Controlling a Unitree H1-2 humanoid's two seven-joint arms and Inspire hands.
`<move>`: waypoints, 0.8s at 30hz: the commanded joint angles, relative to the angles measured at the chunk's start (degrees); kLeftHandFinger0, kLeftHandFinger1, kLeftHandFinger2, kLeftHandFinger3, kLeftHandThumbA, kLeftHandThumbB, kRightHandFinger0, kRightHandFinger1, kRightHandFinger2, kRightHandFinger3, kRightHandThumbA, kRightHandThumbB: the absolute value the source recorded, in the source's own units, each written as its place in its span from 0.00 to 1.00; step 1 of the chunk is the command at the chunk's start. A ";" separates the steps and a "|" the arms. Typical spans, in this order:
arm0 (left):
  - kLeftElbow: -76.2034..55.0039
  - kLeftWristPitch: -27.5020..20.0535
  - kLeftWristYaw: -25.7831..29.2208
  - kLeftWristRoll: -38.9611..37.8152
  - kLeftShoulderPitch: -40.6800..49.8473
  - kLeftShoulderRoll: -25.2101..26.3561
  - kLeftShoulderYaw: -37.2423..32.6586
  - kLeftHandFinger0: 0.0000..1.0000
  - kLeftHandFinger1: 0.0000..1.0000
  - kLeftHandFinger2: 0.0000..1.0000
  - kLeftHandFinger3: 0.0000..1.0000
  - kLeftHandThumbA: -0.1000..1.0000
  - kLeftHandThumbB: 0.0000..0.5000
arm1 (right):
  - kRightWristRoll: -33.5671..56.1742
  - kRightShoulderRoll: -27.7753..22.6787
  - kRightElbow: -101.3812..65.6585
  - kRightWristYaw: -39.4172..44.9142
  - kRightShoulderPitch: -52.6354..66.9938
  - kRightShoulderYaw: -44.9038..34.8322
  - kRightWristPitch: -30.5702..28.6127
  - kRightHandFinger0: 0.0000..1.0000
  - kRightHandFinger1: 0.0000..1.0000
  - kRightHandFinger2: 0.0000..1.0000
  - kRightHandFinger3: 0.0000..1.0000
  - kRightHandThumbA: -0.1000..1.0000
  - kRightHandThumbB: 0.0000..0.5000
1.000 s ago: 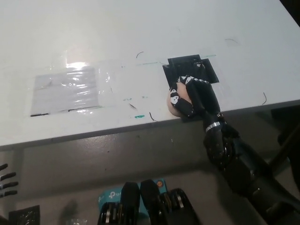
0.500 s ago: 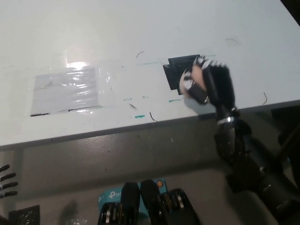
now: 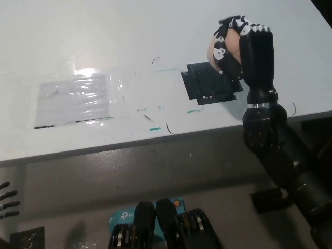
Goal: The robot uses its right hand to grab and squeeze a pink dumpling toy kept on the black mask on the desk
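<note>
Right hand (image 3: pixel 244 46) has risen off the black mask (image 3: pixel 210 88), fingers clamped around pink dumpling toy (image 3: pixel 217 50), lifted clear for squeezing.

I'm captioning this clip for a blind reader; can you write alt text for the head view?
A black right hand holds a pink toy in its fingers, raised above a black mask taped on a white desk. The tips of the black left hand show at the lower left, below the desk edge.
</note>
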 commanded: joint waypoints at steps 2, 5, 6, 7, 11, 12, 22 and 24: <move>-2.03 0.75 -0.48 -0.69 -0.90 1.88 0.59 0.72 0.75 0.83 0.89 1.00 0.21 | -1.19 0.64 -0.04 -2.06 -2.21 -0.63 -1.84 0.00 0.10 0.49 0.39 0.00 0.30; -1.86 0.70 -0.55 -0.77 -1.03 1.73 0.73 0.75 0.76 0.83 0.90 1.00 0.22 | -1.41 0.73 1.17 -2.69 -2.43 -0.49 -2.23 0.00 0.11 0.50 0.42 0.00 0.35; -1.33 0.28 -0.98 -0.75 -1.12 1.96 0.55 0.75 0.76 0.83 0.90 1.00 0.25 | -1.59 0.93 2.99 -3.37 -2.76 -0.20 -2.59 0.00 0.09 0.48 0.40 0.00 0.40; -1.33 0.28 -0.98 -0.76 -1.12 1.96 0.54 0.75 0.76 0.83 0.90 1.00 0.25 | -1.62 0.94 3.11 -3.46 -2.80 -0.20 -2.65 0.00 0.09 0.48 0.39 0.00 0.40; -2.08 0.51 -0.01 -0.45 -0.89 1.27 0.69 0.72 0.74 0.81 0.89 1.00 0.25 | -1.43 1.19 8.79 -3.00 -3.74 0.62 -3.25 0.02 0.09 0.51 0.39 0.00 0.42; -2.07 0.59 -0.03 -0.52 -0.86 1.24 0.67 0.72 0.74 0.81 0.89 1.00 0.24 | -1.15 1.30 10.06 -2.35 -3.92 0.68 -2.71 0.13 0.09 0.53 0.40 0.00 0.49; -1.69 0.20 -0.40 -0.52 -0.81 1.31 0.46 0.72 0.74 0.80 0.88 1.00 0.26 | 1.05 1.72 17.11 10.42 -4.60 1.56 6.69 0.03 0.19 0.60 1.00 0.00 0.09; -1.26 0.01 -0.51 -0.56 -0.85 1.33 0.44 0.70 0.73 0.79 0.86 1.00 0.26 | 1.23 1.84 15.72 16.35 -3.93 1.75 12.26 0.52 0.86 1.00 1.00 0.15 0.21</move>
